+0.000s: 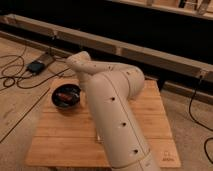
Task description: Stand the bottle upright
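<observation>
**Camera view**

1. Robot arm (114, 107): a white, thick-linked arm fills the centre of the frame. It rises from the lower right edge, runs to an elbow at upper centre-left, and bends there above the table's far left part.
2. Gripper: concealed behind the arm's own links, somewhere past the elbow at centre-left of the frame. Its state, open or closed, cannot be told, nor whether it touches anything.
3. Bottle: not visible. The arm covers the middle of the table, so the bottle's position and attitude cannot be told.
4. Wooden table (152, 117): a light slatted bamboo top that occupies the lower half of the frame. A small printed mark sits at its lower right corner.
5. Dark bowl (66, 96): stands on the table's left part, just beside the arm, with reddish contents inside.
6. Floor, left of the frame: black cables (15, 75) lie in loops, and a small dark box (36, 66) sits among them.
7. Background: a long metal rail (150, 52) crosses the frame diagonally from upper left to right.
</observation>
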Motion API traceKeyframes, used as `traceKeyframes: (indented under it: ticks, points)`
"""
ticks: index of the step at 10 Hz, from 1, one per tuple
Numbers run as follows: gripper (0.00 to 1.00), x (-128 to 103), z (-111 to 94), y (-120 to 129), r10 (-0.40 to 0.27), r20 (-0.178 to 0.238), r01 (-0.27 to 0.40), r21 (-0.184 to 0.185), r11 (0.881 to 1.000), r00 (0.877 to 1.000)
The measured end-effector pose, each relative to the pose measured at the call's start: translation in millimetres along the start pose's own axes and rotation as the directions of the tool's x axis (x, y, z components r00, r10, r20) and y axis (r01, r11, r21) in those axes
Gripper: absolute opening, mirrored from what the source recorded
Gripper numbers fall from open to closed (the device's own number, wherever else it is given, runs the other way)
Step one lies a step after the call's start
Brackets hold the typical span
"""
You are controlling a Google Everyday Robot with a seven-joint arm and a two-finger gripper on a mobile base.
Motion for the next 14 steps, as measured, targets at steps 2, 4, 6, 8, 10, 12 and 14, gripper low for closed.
traceKeyframes:
  ticks: [2, 4, 6, 8, 10, 12, 14]
  points:
    - [0.80, -5.9, -0.1, -9.1, -0.019, -0.032, 0.020, 0.032, 0.999, 0.999]
    - [0.80, -10.2, 3.2, -16.5, -0.028, -0.058, 0.032, 0.057, 0.998, 0.998]
    - [0.80, -13.1, 10.4, -20.1, -0.036, -0.079, 0.042, 0.071, 0.997, 0.996]
    - [0.80, -15.3, 16.4, -24.5, -0.039, -0.094, 0.047, 0.087, 0.995, 0.995]
    - [0.80, -16.8, 20.1, -29.2, -0.044, -0.108, 0.056, 0.111, 0.992, 0.993]
    - [0.80, -18.2, 24.5, -33.9, -0.049, -0.127, 0.067, 0.141, 0.988, 0.991]
    - [0.80, -19.6, 26.9, -39.5, -0.039, -0.135, 0.062, 0.172, 0.983, 0.990]
